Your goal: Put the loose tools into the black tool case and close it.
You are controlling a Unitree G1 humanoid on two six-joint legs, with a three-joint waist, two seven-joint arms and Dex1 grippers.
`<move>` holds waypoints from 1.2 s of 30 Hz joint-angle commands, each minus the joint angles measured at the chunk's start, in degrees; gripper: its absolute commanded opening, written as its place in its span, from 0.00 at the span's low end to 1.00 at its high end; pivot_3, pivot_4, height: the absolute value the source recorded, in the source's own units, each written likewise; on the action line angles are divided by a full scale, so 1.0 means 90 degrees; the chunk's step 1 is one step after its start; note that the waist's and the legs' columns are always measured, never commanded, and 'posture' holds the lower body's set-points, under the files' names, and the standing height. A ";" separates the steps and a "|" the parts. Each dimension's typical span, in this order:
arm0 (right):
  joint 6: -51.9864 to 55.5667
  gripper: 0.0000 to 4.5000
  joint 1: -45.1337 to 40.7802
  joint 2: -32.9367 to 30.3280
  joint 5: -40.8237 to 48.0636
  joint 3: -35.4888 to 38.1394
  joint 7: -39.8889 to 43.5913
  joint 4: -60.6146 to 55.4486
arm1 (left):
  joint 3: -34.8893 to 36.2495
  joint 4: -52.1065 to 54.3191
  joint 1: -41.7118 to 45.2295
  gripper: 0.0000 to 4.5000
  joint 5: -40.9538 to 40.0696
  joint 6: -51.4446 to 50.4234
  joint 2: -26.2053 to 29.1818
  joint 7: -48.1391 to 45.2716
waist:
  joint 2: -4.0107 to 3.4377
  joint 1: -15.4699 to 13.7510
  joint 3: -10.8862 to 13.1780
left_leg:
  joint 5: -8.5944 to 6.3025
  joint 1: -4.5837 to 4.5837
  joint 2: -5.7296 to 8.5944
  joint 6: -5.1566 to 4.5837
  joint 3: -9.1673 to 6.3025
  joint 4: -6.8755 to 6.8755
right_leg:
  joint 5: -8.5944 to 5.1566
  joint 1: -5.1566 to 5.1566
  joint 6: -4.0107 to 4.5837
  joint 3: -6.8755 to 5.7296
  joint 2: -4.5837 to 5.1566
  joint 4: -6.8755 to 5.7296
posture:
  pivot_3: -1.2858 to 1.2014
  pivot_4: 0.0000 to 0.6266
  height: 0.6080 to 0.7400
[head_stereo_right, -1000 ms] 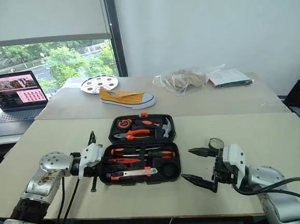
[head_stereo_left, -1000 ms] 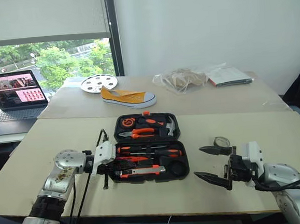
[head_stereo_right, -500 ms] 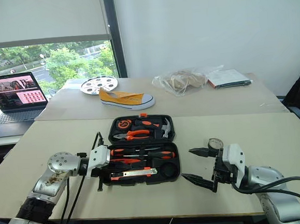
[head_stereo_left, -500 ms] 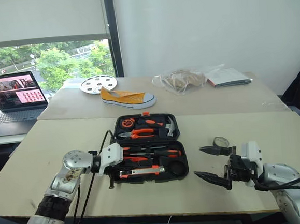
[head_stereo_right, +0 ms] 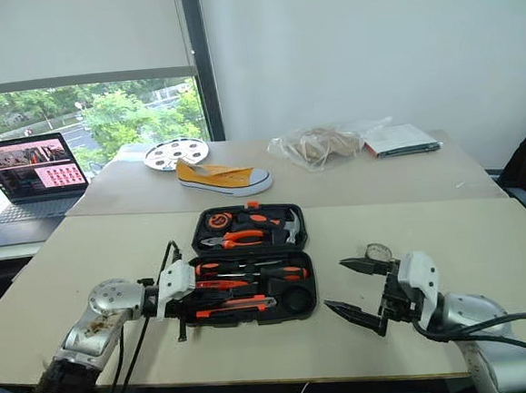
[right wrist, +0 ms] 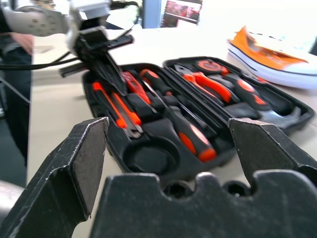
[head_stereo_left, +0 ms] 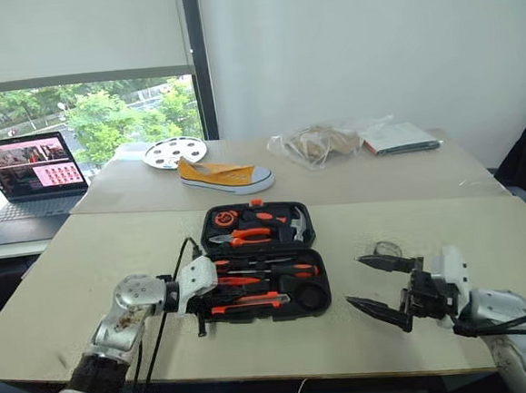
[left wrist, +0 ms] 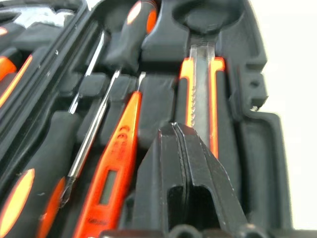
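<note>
Head views show the black tool case (head_stereo_left: 264,271) lying open on the near table, screwdrivers (head_stereo_left: 278,272) and utility knife (head_stereo_left: 250,299) seated in its front half, the left gripper (head_stereo_left: 204,303) at its left edge and the right gripper (head_stereo_left: 378,286) off to its right, fingers spread wide, beside a small greyish roll (head_stereo_left: 387,248). Left wrist view: closed fingers (left wrist: 190,178) press together over the knife, next to a slim orange tool (left wrist: 116,158). Right wrist view: wide-apart fingers (right wrist: 81,158) frame the open case.
</note>
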State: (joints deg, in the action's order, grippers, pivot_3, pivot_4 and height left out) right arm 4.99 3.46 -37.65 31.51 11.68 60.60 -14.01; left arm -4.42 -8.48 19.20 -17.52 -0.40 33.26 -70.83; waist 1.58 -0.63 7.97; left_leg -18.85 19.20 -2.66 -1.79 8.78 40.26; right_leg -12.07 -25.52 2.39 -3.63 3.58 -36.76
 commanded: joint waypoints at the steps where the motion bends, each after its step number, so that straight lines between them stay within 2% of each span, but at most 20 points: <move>1: -0.0048 1.00 0.0449 -0.0144 0.0204 0.0726 -0.0069 -0.0237 | 0.0953 0.0703 -0.0266 0.25 -0.0761 -0.0238 0.0483 -0.0071 | 0.0003 0.0004 0.0001 | 0.0003 0.0009 0.0000 0.0004 -0.0003 0.0000 | 0.0000 -0.0008 0.0001 -0.0002 -0.0001 0.0000 | 0.52 0.24 1.00; 5: -0.0492 1.00 0.1264 -0.0104 -0.0095 0.1298 -0.0047 -0.0028 | 0.1725 0.0789 -0.1079 0.56 -0.1056 -0.0177 0.1096 -0.0340 | -0.0004 0.0014 0.0000 | 0.0005 0.0001 -0.0001 0.0011 -0.0008 -0.0017 | -0.0004 -0.0007 -0.0001 -0.0003 -0.0004 0.0009 | 0.52 0.24 1.00; 6: -0.0624 1.00 0.1407 -0.0090 -0.0181 0.1374 -0.0033 0.0061 | 0.1864 0.0763 -0.1236 0.68 -0.1098 -0.0109 0.1190 -0.0409 | -0.0004 0.0013 0.0000 | 0.0004 -0.0003 0.0000 0.0011 -0.0009 -0.0026 | -0.0013 -0.0003 -0.0015 -0.0004 -0.0002 0.0012 | 0.52 0.24 1.00; 8: -0.0747 1.00 0.1655 -0.0019 -0.0255 0.1561 -0.0122 0.0281 | 0.2198 0.0599 -0.1499 0.77 -0.1231 -0.0128 0.1366 -0.0534 | -0.0003 0.0008 0.0002 | 0.0004 -0.0001 0.0000 0.0011 -0.0008 -0.0029 | -0.0023 -0.0005 -0.0030 -0.0005 -0.0002 0.0015 | 0.52 0.24 1.00; 10: -0.0780 1.00 0.1671 -0.0082 -0.0386 0.1665 -0.0264 0.0446 | 0.2463 0.0407 -0.1599 0.93 -0.1339 -0.0114 0.1512 -0.0646 | -0.0001 0.0002 0.0003 | 0.0002 0.0001 0.0000 0.0009 -0.0009 -0.0028 | -0.0035 -0.0004 -0.0050 -0.0007 -0.0001 0.0022 | 0.52 0.24 1.00; 11: -0.0760 1.00 0.1615 -0.0147 -0.0442 0.1679 -0.0315 0.0490 | 0.2539 0.0345 -0.1613 0.98 -0.1373 -0.0114 0.1569 -0.0688 | 0.0001 0.0002 0.0004 | 0.0000 0.0002 0.0000 0.0007 -0.0008 -0.0028 | -0.0035 -0.0004 -0.0051 -0.0007 -0.0001 0.0023 | 0.52 0.24 1.00; 14: -0.0300 1.00 0.0997 -0.0569 -0.0633 0.1369 -0.0412 0.0600 | 0.2549 0.0363 -0.1606 0.98 -0.1444 -0.0120 0.1573 -0.0775 | -0.0008 0.0018 0.0010 | -0.0028 0.0000 0.0003 -0.0042 -0.0007 -0.0026 | -0.0033 -0.0006 -0.0049 -0.0007 0.0012 0.0017 | 0.52 0.24 1.00; 16: 0.0134 1.00 0.0408 -0.0949 -0.0891 0.0946 -0.0392 0.0789 | 0.2441 0.0551 -0.1595 0.98 -0.1518 -0.0175 0.1524 -0.0866 | -0.0012 0.0055 0.0012 | -0.0030 0.0000 0.0008 -0.0048 -0.0002 -0.0027 | -0.0029 -0.0004 -0.0047 -0.0002 0.0065 0.0004 | 0.52 0.24 1.00; 20: 0.0812 1.00 -0.1215 -0.1420 -0.1494 -0.0116 -0.0250 0.1635 | 0.2114 0.0934 -0.1363 0.98 -0.1627 -0.0463 0.1379 -0.0805 | -0.0006 0.0085 0.0015 | -0.0024 -0.0016 0.0010 -0.0047 -0.0012 -0.0028 | -0.0028 0.0009 -0.0046 -0.0017 0.0065 0.0003 | 0.52 0.24 1.00; 22: 0.0970 1.00 -0.1759 -0.1497 -0.1725 -0.0493 -0.0152 0.2051 | 0.1990 0.1063 -0.1290 0.98 -0.1631 -0.0558 0.1330 -0.0770 | -0.0006 0.0076 0.0016 | -0.0009 -0.0007 0.0009 -0.0018 -0.0012 -0.0029 | -0.0023 0.0003 -0.0035 -0.0022 0.0047 0.0006 | 0.52 0.24 1.00; 23: 0.1041 1.00 -0.2193 -0.1509 -0.1965 -0.0803 -0.0058 0.2476 | 0.1886 0.1129 -0.1239 0.98 -0.1608 -0.0570 0.1286 -0.0771 | -0.0005 0.0066 0.0016 | 0.0011 0.0010 0.0015 0.0014 -0.0012 -0.0032 | -0.0002 -0.0016 0.0002 -0.0023 0.0032 0.0005 | 0.52 0.24 1.00; 28: 0.0787 1.00 -0.3500 -0.1409 -0.2805 -0.1817 0.0380 0.4091 | 0.1634 0.1332 -0.1218 0.98 -0.1535 -0.0587 0.1192 -0.0751 | -0.0004 0.0069 0.0016 | 0.0014 0.0027 0.0016 0.0017 -0.0010 -0.0039 | -0.0004 -0.0036 0.0002 -0.0014 0.0004 0.0021 | 0.52 0.24 1.00; 32: 0.0497 0.77 -0.4157 -0.1212 -0.3164 -0.2153 0.0460 0.5025 | 0.1630 0.1461 -0.1282 1.00 -0.1568 -0.0605 0.1189 -0.0705 | -0.0004 0.0108 0.0016 | 0.0011 0.0066 0.0016 0.0014 0.0000 -0.0041 | -0.0008 -0.0075 -0.0005 -0.0015 0.0005 0.0022 | 0.52 0.24 1.00; 33: 0.0376 0.68 -0.4300 -0.1149 -0.3208 -0.2187 0.0491 0.5228 | 0.1641 0.1494 -0.1303 1.00 -0.1581 -0.0610 0.1192 -0.0709 | -0.0003 0.0124 0.0016 | 0.0011 0.0068 0.0014 0.0014 -0.0001 -0.0040 | -0.0008 -0.0075 -0.0005 -0.0016 0.0005 0.0022 | 0.52 0.24 1.00; 34: 0.0292 0.63 -0.4423 -0.1096 -0.3251 -0.2214 0.0499 0.5402 | 0.1649 0.1523 -0.1323 1.00 -0.1591 -0.0618 0.1197 -0.0712 | -0.0003 0.0144 0.0016 | 0.0011 0.0068 0.0013 0.0014 0.0000 -0.0038 | -0.0008 -0.0075 -0.0005 -0.0019 0.0004 0.0023 | 0.52 0.24 1.00; 36: 0.0055 0.45 -0.4642 -0.1026 -0.3350 -0.2291 0.0603 0.5720 | 0.1664 0.1574 -0.1364 1.00 -0.1614 -0.0628 0.1217 -0.0738 | -0.0004 0.0158 0.0016 | 0.0011 0.0065 0.0013 0.0014 0.0001 -0.0035 | -0.0008 -0.0073 -0.0006 -0.0020 0.0006 0.0018 | 0.52 0.24 1.00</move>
State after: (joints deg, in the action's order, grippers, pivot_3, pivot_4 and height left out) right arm 7.73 -37.01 -46.67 2.85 -8.66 65.82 35.13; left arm 9.96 3.83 7.29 -31.17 -6.21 43.79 -77.26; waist 1.54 0.79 8.12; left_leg -18.75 19.76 -2.54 -1.66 8.81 39.97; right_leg -12.15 -26.18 2.34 -3.80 3.64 -36.64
